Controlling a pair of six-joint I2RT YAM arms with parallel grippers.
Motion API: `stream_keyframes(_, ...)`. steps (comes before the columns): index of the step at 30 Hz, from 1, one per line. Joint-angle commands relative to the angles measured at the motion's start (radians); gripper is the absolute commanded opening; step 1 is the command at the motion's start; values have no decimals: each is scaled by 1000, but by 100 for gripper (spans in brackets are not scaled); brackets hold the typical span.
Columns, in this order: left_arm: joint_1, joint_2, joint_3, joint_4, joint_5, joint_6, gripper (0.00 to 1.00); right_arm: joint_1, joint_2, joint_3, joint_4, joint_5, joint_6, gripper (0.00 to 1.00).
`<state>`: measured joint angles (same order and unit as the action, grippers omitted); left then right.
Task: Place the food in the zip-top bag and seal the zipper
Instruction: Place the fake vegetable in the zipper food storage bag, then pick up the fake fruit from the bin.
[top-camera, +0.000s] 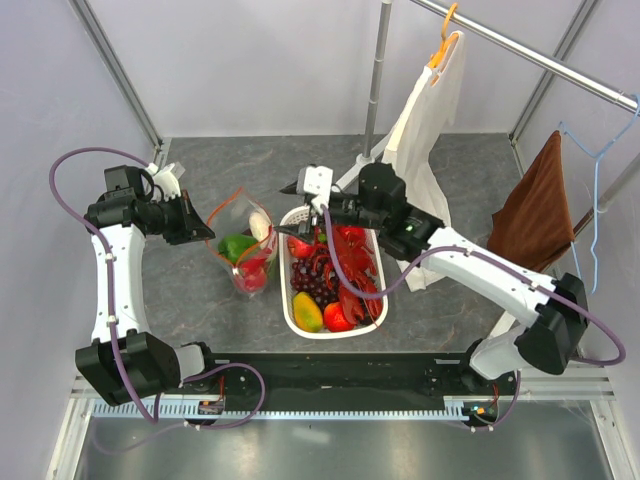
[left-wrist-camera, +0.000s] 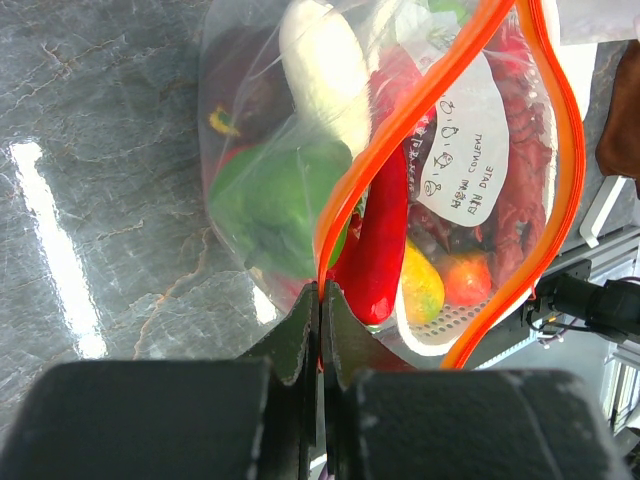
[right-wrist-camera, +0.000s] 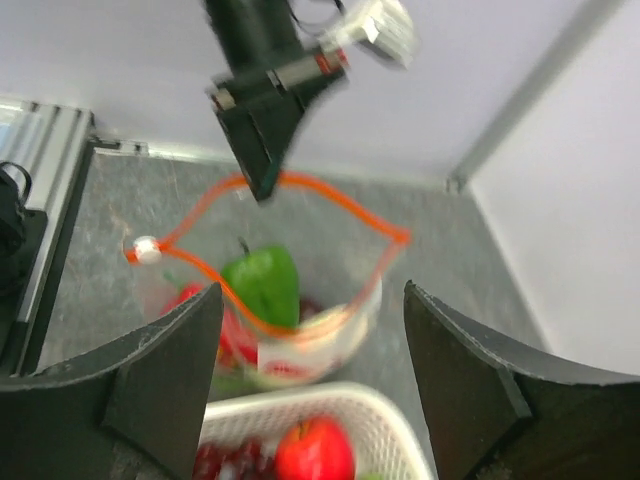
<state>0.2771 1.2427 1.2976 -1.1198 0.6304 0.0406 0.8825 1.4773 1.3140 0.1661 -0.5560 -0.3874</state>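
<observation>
Left end effector (left-wrist-camera: 320, 300) is clamped on the zipper (left-wrist-camera: 573, 150) at the left rim of the zip-top bag (top-camera: 258, 228). Bag stands on the table (top-camera: 190, 290) with its mouth open, just left of the white basket (top-camera: 292, 310). Green pepper (left-wrist-camera: 275, 200) and white radish (left-wrist-camera: 320, 70) are in the bag. Right end effector (right-wrist-camera: 312, 290) is spread wide and empty, over the basket's far end. Lobster (top-camera: 355, 260) and grapes (top-camera: 318, 275) are in the basket.

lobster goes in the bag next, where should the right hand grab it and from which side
Probably take the lobster across its narrow middle, coming straight down from above. It lies lengthwise on top of the pile, and the walls of the basket look likely to block a sideways approach.
</observation>
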Motion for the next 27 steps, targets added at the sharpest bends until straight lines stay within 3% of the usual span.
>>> stream_keyframes(1,-3,-14,26,20,23,-28,2,-54,-46,4,-345,125,151,78)
stream_keyframes(6,-4,-20,29,20,14,-25,2,-57,-57,-27,-551,102,113,72)
stream_keyframes(13,-3,-25,28,23,-1,-25,2,-43,-9,-98,-641,77,436,65)
stream_keyframes(18,-3,-22,22,31,2,-31,2,-36,15,-147,-582,152,855,70)
stream_keyframes(23,-3,-11,25,37,0,-31,2,81,31,-111,-589,313,936,71)
stream_keyframes(27,-3,-5,29,40,6,-31,2,98,99,-110,-611,379,1022,74)
